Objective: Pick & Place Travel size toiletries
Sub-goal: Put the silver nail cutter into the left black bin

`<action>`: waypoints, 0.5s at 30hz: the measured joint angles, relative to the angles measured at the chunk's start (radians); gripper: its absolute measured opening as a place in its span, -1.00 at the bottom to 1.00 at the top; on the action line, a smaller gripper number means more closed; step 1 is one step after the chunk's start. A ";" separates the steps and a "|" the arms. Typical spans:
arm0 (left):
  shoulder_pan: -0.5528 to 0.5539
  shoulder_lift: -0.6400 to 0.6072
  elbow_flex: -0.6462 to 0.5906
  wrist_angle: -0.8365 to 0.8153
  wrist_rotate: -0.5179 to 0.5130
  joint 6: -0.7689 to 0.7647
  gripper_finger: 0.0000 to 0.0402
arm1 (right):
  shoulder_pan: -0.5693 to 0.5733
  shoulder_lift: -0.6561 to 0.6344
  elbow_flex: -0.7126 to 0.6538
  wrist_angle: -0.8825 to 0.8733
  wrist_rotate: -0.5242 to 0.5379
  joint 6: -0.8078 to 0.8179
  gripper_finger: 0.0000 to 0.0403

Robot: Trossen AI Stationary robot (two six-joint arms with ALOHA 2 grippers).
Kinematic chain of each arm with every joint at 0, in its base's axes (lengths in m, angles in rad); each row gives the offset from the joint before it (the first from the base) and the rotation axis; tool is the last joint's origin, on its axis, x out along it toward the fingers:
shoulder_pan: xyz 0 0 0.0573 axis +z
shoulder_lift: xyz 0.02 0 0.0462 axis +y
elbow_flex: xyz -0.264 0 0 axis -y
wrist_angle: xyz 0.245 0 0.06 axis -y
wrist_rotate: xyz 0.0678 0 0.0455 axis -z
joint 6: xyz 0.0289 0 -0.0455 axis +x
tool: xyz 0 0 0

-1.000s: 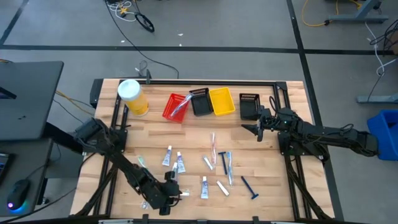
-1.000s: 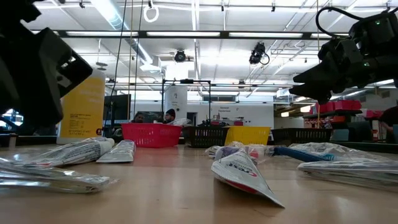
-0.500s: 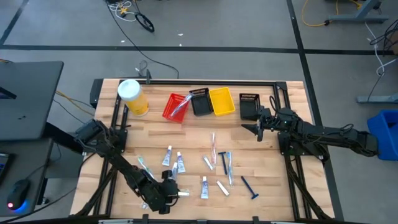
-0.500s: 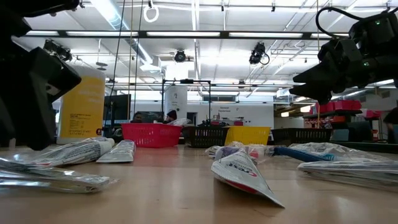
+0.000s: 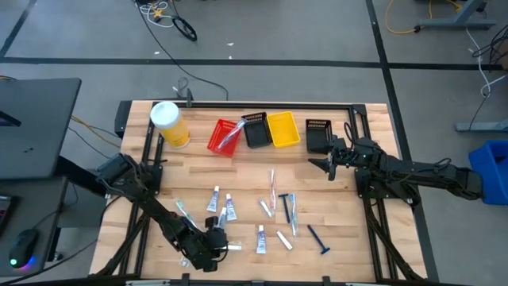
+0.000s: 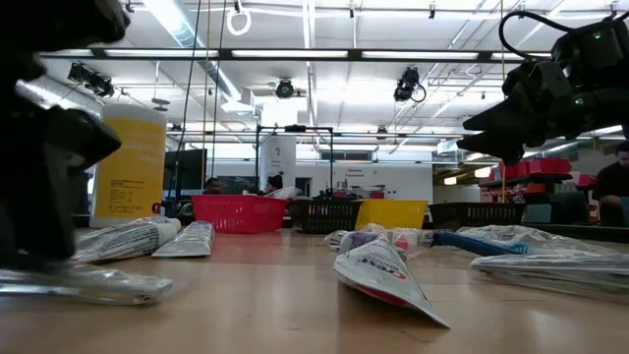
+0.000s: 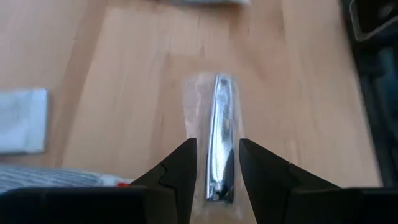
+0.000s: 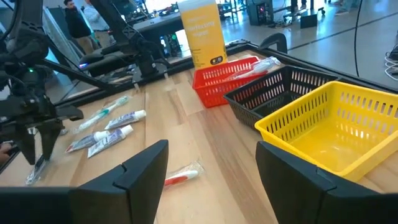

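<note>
Wooden table [image 5: 333, 206], left fingers [image 7: 180, 171] now lower, astride wrapped metal item [image 7: 221, 143]; right fingers [image 8: 146, 165] apart

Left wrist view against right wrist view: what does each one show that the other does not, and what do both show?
Only the left wrist view shows up close a thin wrapped item lying between the open fingers of the left gripper. Only the right wrist view shows the red bin, black bin, yellow bin, yellow canister and open right gripper. Both show the wooden table.
</note>
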 joint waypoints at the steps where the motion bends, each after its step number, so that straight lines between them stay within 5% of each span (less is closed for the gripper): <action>1: 0.000 0.009 0.000 -0.005 0.011 -0.001 -0.36 | 0.000 0.000 0.000 0.000 0.000 0.000 0.23; 15: 0.008 0.029 0.009 -0.020 -0.004 0.029 -0.37 | 0.000 0.010 0.000 0.016 0.000 0.000 0.22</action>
